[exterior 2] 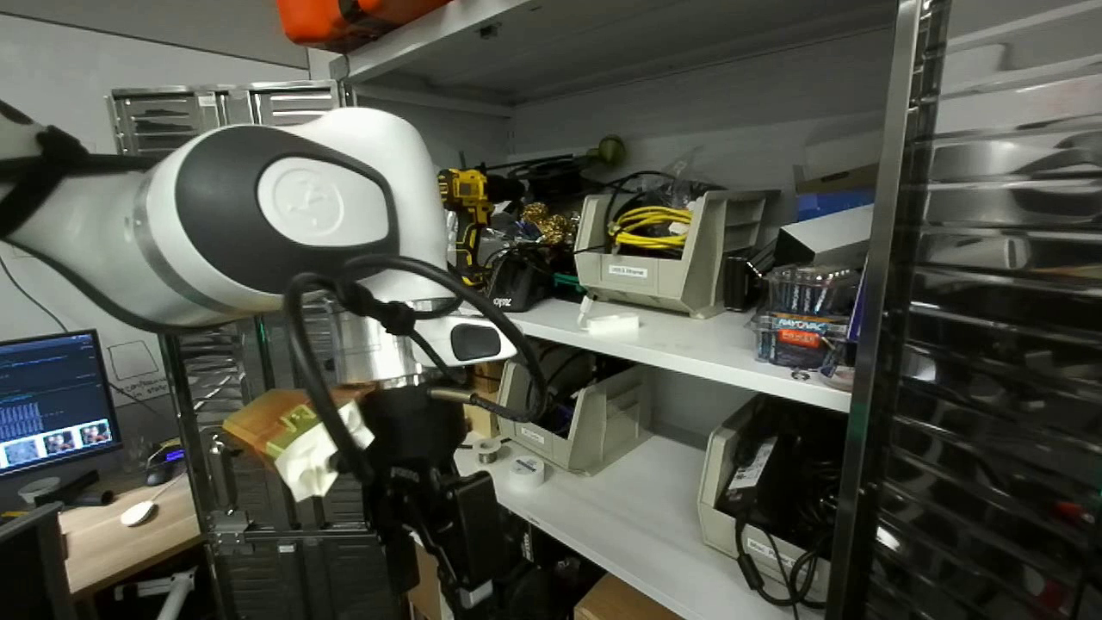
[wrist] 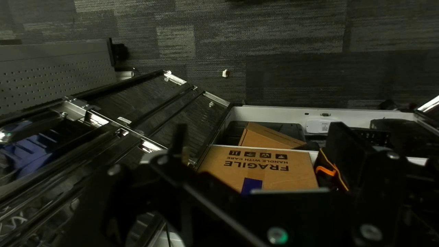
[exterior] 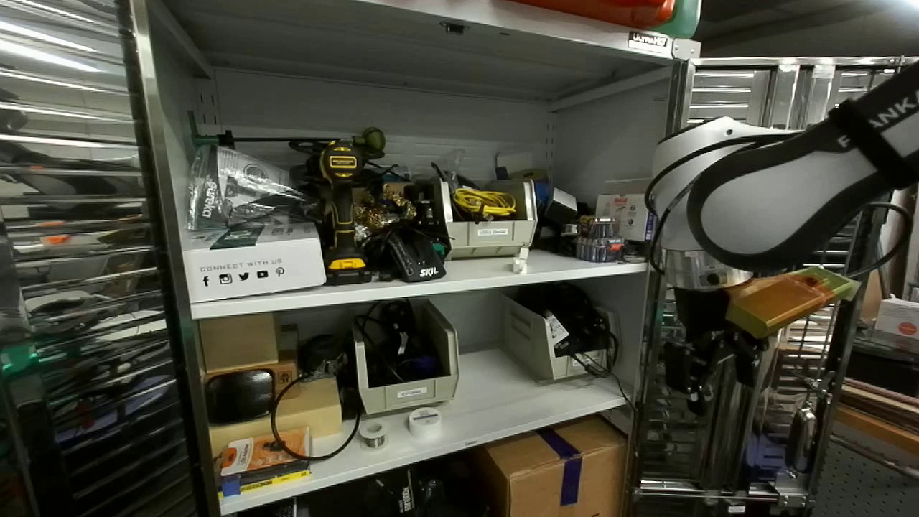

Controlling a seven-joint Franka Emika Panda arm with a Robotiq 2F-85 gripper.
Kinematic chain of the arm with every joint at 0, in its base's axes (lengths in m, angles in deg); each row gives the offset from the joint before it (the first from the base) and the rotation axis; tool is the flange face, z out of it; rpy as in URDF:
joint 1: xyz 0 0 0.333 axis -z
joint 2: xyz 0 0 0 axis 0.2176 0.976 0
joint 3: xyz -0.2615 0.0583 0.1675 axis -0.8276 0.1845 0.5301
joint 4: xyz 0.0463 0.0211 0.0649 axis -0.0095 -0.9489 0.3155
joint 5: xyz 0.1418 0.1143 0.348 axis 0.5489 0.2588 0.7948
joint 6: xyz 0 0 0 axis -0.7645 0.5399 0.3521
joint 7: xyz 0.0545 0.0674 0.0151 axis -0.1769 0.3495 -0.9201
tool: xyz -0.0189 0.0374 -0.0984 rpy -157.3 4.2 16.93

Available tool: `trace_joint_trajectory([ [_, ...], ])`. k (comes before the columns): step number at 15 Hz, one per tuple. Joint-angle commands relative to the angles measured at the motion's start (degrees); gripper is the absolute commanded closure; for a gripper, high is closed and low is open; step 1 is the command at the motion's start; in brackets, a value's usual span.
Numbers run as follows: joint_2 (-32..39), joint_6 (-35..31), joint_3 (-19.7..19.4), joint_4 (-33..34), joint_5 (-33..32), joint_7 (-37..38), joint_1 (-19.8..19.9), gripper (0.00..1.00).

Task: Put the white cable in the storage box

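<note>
- Here's the gripper [exterior: 714, 377], hanging out in front of the shelves, lower than the upper shelf [exterior: 567, 267], well apart from its front edge and pointing down.
- In the wrist view the fingers [wrist: 346, 149] are spread wide, nothing between them; set for a pick, I'd say.
- And the white cable [exterior 2: 616, 324], or what I take for it: a small white piece near that front edge, just in front of the bin [exterior 2: 663, 280]. I can't make out a cord.
- Handy spot! Out by the edge, I reckon it can be grabbed without bumping the drill [exterior: 344, 208] toward the left end or the batteries [exterior 2: 801, 320] by the front right corner.
- The bin faces frontward with its low lip, presumably for easy dropping-in; a yellow cable [exterior: 484, 205] sits inside. My bet is that's the box.
- Can't be sure, though: a left bin [exterior: 441, 391] and a right bin [exterior: 531, 348] stand on the lower shelf [exterior: 488, 380], both holding dark cords [exterior: 574, 316].
- Task looks not yet begun.
</note>
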Motion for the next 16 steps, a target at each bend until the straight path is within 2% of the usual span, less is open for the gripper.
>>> trace_joint_trajectory([
  [1, 3.07, -3.08, -1.35, 2.88, 2.15, 4.08, -0.74, 0.0],
  [4, 6.52, -4.82, -1.78, 7.97, 6.02, 5.26, -1.32, 0.0],
  [6, 9.93, -3.73, -1.78, 13.55, 8.67, 5.07, -1.88, 0.0],
  [16, 28.7, 3.29, -2.39, 46.54, 9.52, 13.02, -5.64, 0.0],
])
